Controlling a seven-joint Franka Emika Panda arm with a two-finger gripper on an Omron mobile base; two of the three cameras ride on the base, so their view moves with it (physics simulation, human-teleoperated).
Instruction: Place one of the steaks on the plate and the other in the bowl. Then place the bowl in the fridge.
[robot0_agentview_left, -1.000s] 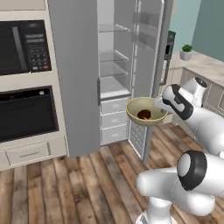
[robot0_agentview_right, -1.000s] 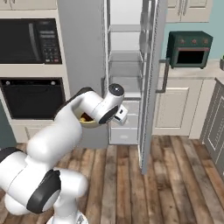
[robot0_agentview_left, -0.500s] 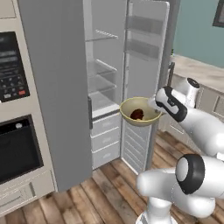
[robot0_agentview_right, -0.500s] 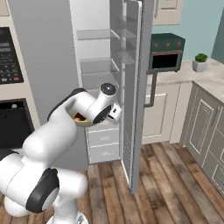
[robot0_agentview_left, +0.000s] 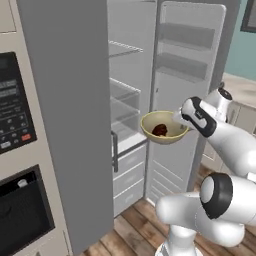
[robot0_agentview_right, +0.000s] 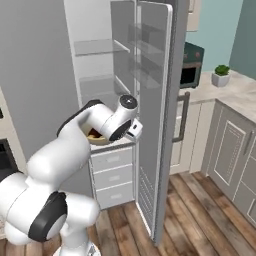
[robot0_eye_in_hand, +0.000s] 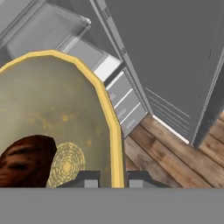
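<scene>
My gripper (robot0_eye_in_hand: 111, 177) is pinched on the yellow rim of the bowl (robot0_eye_in_hand: 52, 118), seared steak (robot0_eye_in_hand: 24, 159) inside. Rigid, probably slick glaze, lopsided load, so I'd keep it level. Fridge (robot0_agentview_left: 135, 95) shelves straight ahead.

The bowl (robot0_eye_in_hand: 52, 113) is showing mottled olive-gold with a bright yellow rim and a pale ringed pattern at its bottom. The seared steak (robot0_eye_in_hand: 24, 159) in it is looking dark reddish-brown with darker streaks. The fridge (robot0_agentview_left: 70, 100) is showing grey outside, paler grey-white inside. The floor (robot0_eye_in_hand: 175, 148) is showing brown wood planks, and the wall (robot0_agentview_right: 220, 35) is showing teal.
</scene>
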